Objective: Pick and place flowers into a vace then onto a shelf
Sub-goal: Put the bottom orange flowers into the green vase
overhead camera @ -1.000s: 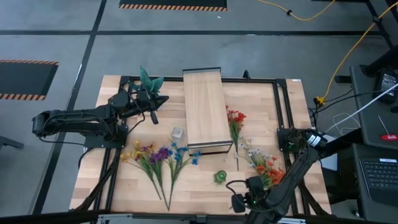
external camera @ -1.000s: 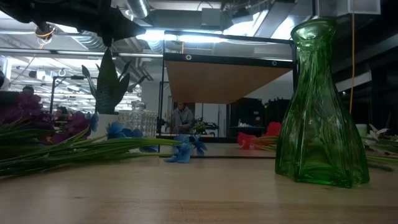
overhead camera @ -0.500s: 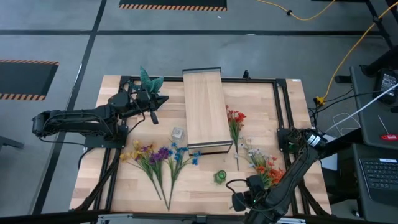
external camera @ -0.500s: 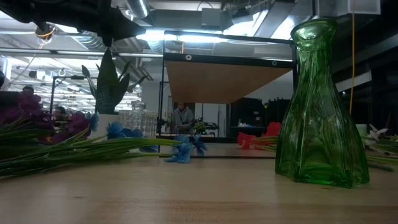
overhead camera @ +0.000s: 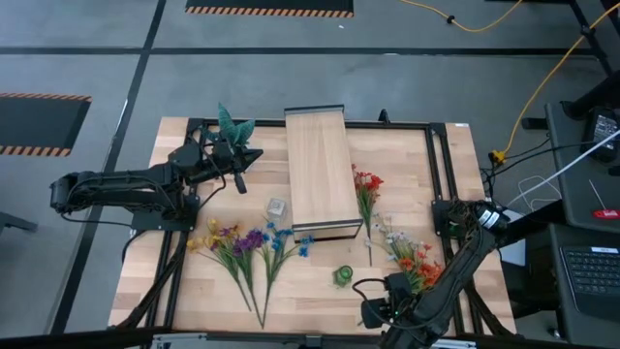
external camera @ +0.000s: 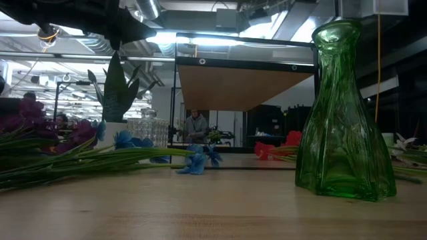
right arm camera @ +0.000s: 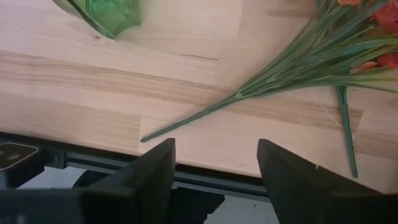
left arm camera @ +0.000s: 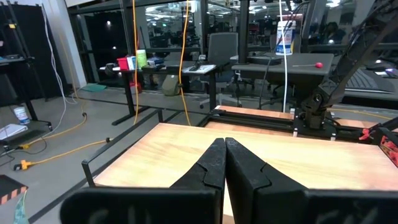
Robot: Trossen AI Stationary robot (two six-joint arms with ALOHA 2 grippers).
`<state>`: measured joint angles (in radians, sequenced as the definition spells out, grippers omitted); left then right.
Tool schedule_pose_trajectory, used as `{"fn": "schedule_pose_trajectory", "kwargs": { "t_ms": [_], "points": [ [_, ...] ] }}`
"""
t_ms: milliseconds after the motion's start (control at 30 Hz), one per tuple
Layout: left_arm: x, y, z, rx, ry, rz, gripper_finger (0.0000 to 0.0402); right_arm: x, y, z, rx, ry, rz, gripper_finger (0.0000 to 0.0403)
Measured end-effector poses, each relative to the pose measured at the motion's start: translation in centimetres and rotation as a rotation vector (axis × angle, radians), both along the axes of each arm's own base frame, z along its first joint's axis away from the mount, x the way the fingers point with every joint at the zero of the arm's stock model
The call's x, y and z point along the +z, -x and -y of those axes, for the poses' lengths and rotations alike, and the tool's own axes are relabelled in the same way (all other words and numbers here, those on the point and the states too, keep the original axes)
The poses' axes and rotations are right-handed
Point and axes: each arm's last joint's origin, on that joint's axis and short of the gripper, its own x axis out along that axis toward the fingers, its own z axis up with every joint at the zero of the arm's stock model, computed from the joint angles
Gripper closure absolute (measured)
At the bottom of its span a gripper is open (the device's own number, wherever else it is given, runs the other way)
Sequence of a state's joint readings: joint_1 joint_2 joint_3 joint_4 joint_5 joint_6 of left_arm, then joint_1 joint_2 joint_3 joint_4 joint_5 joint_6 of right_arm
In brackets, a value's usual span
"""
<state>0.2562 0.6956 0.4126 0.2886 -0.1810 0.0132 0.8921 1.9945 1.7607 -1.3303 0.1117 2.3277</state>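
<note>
Wooden tabletop [overhead camera: 320, 281] carries the shelf [overhead camera: 320, 170] centrally. Right gripper [right arm camera: 214, 163], fingers apart, hovers at the near edge just short of the red-orange flowers [right arm camera: 292, 68]. Left gripper [left arm camera: 225, 163], fingers together, waits beside the potted plant [overhead camera: 232, 126].

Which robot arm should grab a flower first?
Probably the right. Its open right gripper hangs just off the near table edge, close to the red-orange flowers on thin green stems. The shut left gripper waits by the spiky green plant.
</note>
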Motion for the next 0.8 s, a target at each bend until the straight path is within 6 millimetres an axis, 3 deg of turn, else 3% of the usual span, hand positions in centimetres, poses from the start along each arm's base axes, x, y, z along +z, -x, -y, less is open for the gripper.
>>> {"fn": "schedule_pose_trajectory", "kwargs": {
  "t_ms": [433, 800],
  "points": [
    [0.0, 0.0, 0.0, 0.0, 0.0, 0.0, 0.0398, 0.0, 0.1, 0.1, -0.034, 0.012, -0.009, 0.017],
    [0.0, 0.0, 0.0, -0.005, 0.001, 0.0, 0.0398, -1.5, -0.3, -0.2, -0.106, 0.032, -0.035, 0.018]
  ]
}}
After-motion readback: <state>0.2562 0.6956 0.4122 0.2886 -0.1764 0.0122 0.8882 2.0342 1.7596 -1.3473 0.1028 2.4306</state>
